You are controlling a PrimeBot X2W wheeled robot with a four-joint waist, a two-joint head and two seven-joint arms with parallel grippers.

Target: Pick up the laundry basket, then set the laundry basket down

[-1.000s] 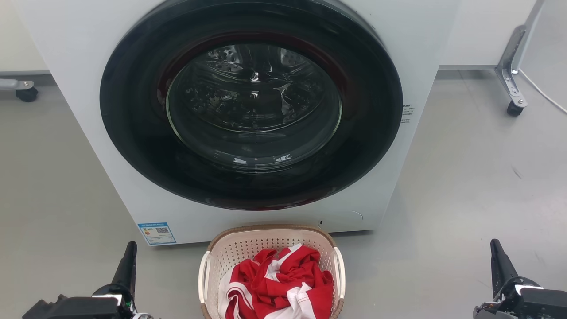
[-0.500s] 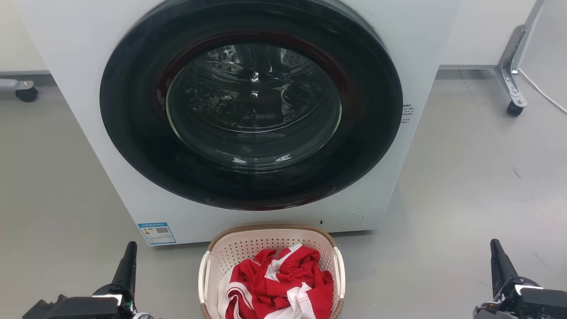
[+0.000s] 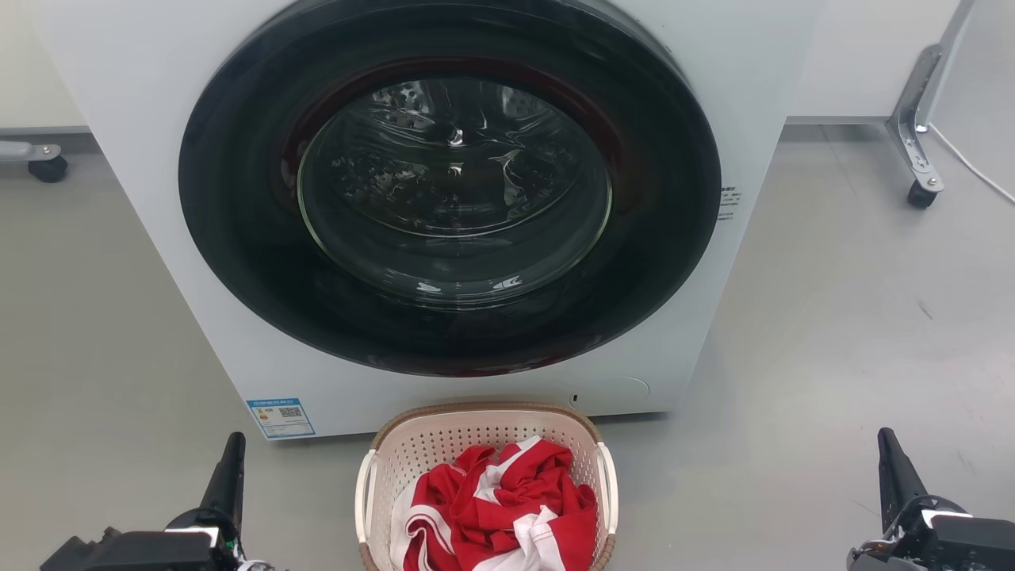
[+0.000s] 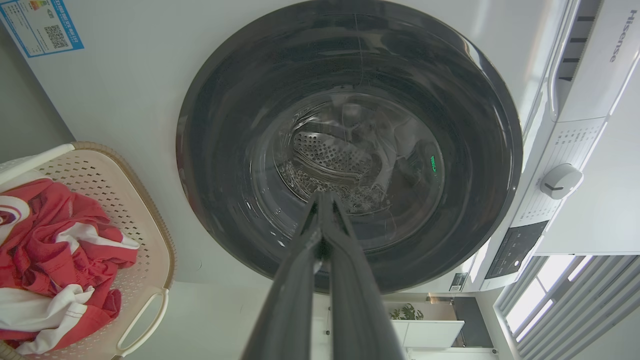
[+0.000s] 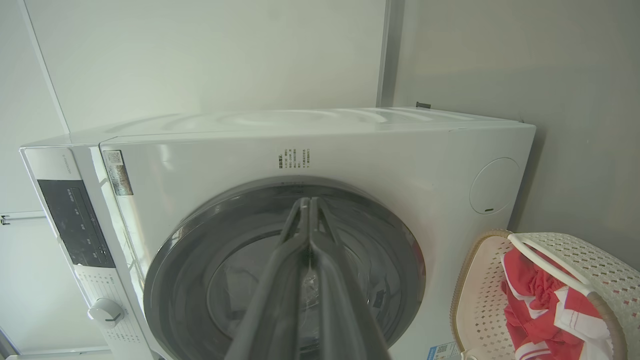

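**While the laundry basket (image 3: pixel 444 438) sits on the floor (image 3: pixel 833 357), left gripper (image 3: pixel 235 444) and right gripper (image 3: pixel 886 442) hang empty**

As the head view has it, the basket stands upright just in front of the front-loading washing machine (image 3: pixel 761 79). It is right below the round dark door (image 3: pixel 452 190), with a red-and-white garment (image 3: pixel 492 500) heaped inside. The two grippers point upward from the lower corners, one on each side of the basket and both well apart from it.

And the wrist views tell the rest: each looks along a pair of long dark fingers pressed together at the tips, nothing pinched between them. Both pairs are aimed at the door, with the basket off to the side.

So which step is this? It reads two ways. It could be a basket waiting on the floor to be lifted, or one lifted and put down again with the arms clear of it. The pictures do not settle that.

One judgement holds either way. Any hold on this basket would go through the white loop handles (image 3: pixel 365 492) at its sides, and fingers pressed together as these are could not take one
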